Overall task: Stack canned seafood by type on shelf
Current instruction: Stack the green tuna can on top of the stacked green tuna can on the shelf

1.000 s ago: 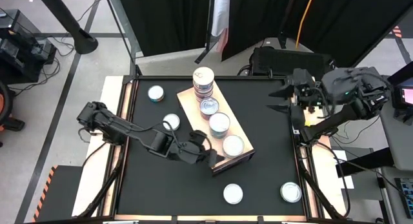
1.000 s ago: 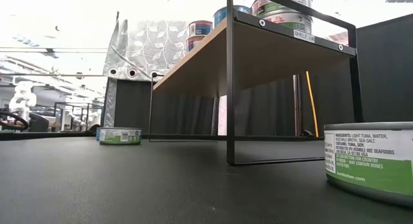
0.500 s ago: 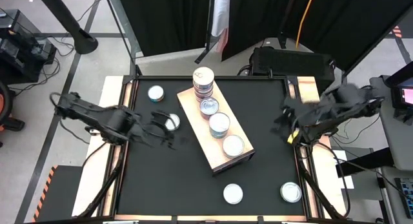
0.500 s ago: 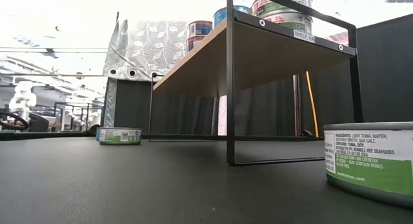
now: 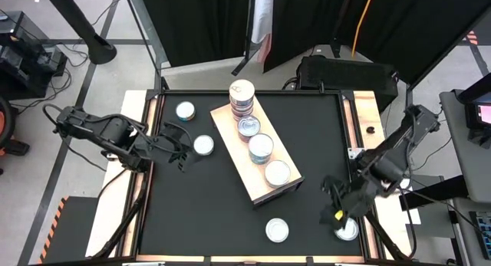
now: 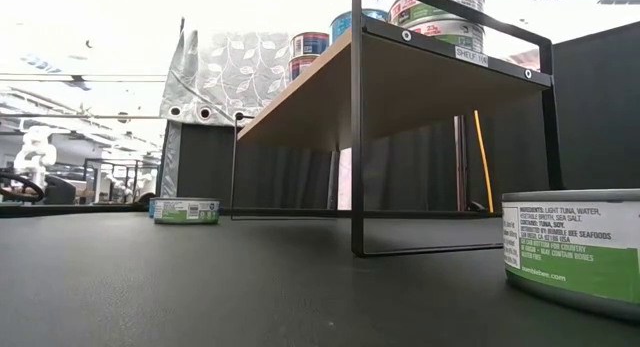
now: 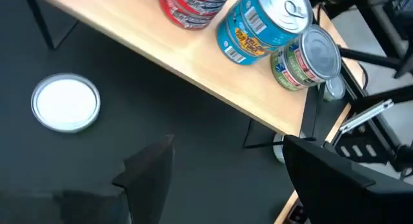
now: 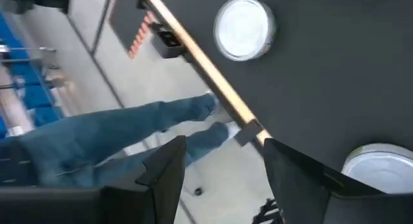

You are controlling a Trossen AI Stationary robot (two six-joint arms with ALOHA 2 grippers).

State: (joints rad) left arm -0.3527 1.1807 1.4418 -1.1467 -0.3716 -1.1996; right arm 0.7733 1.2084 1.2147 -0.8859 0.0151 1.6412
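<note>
Tins stood along the shelf (image 5: 254, 152), which ran diagonally from about eleven o'clock toward five o'clock across the black table (image 5: 307, 143): a tall stack (image 5: 242, 99) at its far end, then three shorter stacks toward its near end. Four more lay loose on the table. One loose tin (image 5: 203, 145) sat just beside the left gripper (image 5: 179, 146), at its three o'clock, between the gripper and the shelf; another tin (image 5: 185, 110) lay farther back, around twelve o'clock from it. The left jaws were spread wide, holding and touching nothing. The right gripper (image 5: 336, 202) hovered near the front right corner, with a tin (image 5: 347, 228) close at its five o'clock and a further tin (image 5: 277, 231) at its eight o'clock. Its jaws gaped apart too, empty.
</note>
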